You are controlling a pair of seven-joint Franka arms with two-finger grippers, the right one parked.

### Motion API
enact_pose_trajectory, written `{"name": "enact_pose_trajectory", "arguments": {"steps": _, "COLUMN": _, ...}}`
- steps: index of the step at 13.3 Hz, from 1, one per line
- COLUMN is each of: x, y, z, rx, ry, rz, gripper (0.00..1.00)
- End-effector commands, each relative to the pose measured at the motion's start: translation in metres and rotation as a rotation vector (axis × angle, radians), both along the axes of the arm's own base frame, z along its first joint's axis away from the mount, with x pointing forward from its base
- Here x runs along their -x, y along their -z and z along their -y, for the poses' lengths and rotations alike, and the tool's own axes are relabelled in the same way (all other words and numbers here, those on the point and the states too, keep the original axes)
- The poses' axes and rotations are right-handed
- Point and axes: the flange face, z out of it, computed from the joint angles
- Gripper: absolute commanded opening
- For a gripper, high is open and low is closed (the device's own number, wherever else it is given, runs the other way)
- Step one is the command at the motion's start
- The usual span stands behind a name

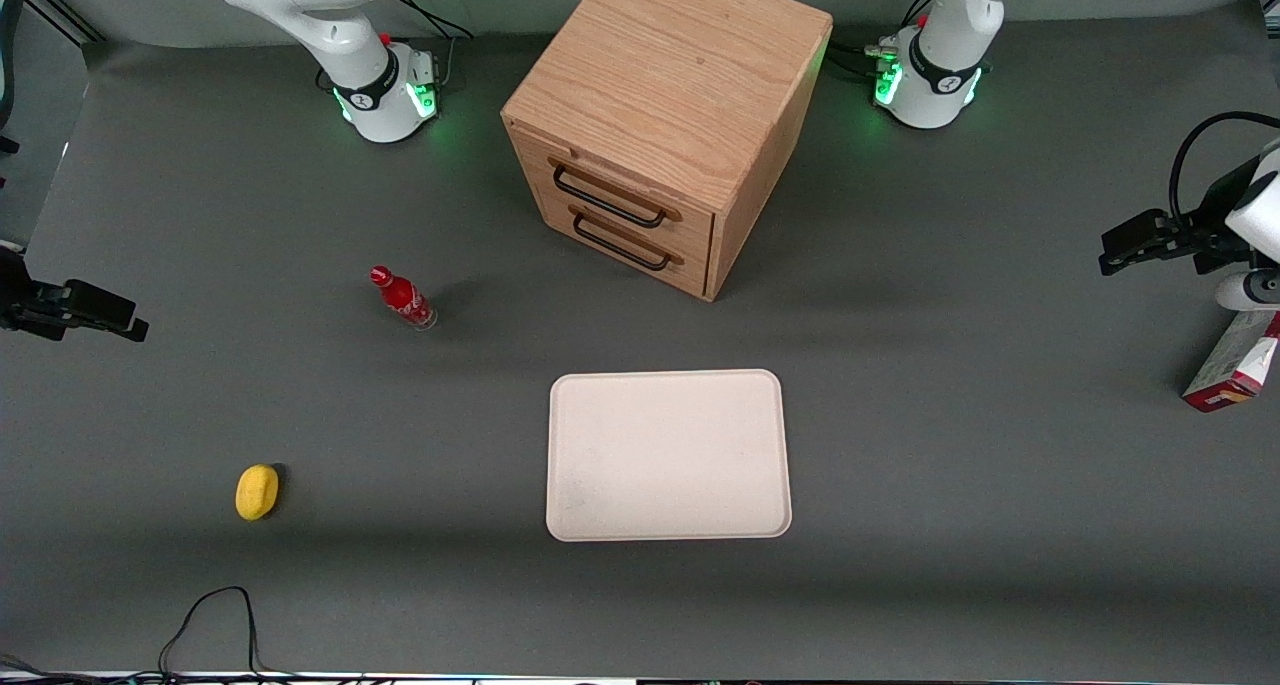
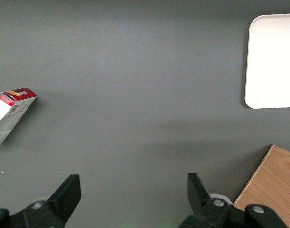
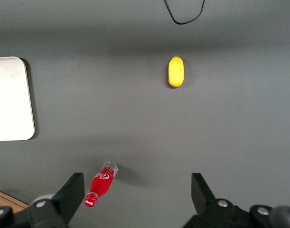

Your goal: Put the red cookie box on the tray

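Red cookie box point(image 2: 11, 114) clear of spread fingers point(image 2: 69, 190)

arms: white, black cables | bases: green lights | gripper point(image 2: 130, 199): black, apparently screwed

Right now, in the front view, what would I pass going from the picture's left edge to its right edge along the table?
Yellow oval lemon → small red bottle → wooden drawer cabinet → flat cream-white tray → open black end effector → red cookie box.

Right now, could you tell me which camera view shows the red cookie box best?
The left wrist view: the red cookie box lies ahead of the open gripper, one end cut off. The front view shows it partly, at the working arm's end of the table. The right wrist view misses it.
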Motion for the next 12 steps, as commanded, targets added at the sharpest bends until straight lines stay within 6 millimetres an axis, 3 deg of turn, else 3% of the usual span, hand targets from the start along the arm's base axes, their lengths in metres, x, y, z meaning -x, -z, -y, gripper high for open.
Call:
{"name": "enact_pose_trajectory", "arguments": {"steps": 1, "x": 0.006, "y": -0.001, "z": 0.003, "rx": 0.01, "ry": 0.015, "rz": -0.001, "gripper": 1.0}}
{"name": "enact_pose_trajectory", "arguments": {"steps": 5, "x": 0.007, "y": 0.0, "z": -0.003, "rx": 0.0, "ry": 0.015, "rz": -0.011, "gripper": 1.0}}
{"name": "enact_pose_trajectory", "arguments": {"steps": 6, "x": 0.008, "y": 0.004, "z": -0.013, "rx": -0.008, "ry": 0.017, "rz": -0.022, "gripper": 1.0}}
{"name": "enact_pose_trajectory", "arguments": {"steps": 9, "x": 0.016, "y": 0.01, "z": -0.094, "rx": -0.006, "ry": 0.037, "rz": -0.042, "gripper": 1.0}}
{"name": "enact_pose_trajectory", "arguments": {"steps": 12, "x": 0.038, "y": 0.018, "z": -0.208, "rx": -0.002, "ry": 0.057, "rz": -0.032, "gripper": 1.0}}
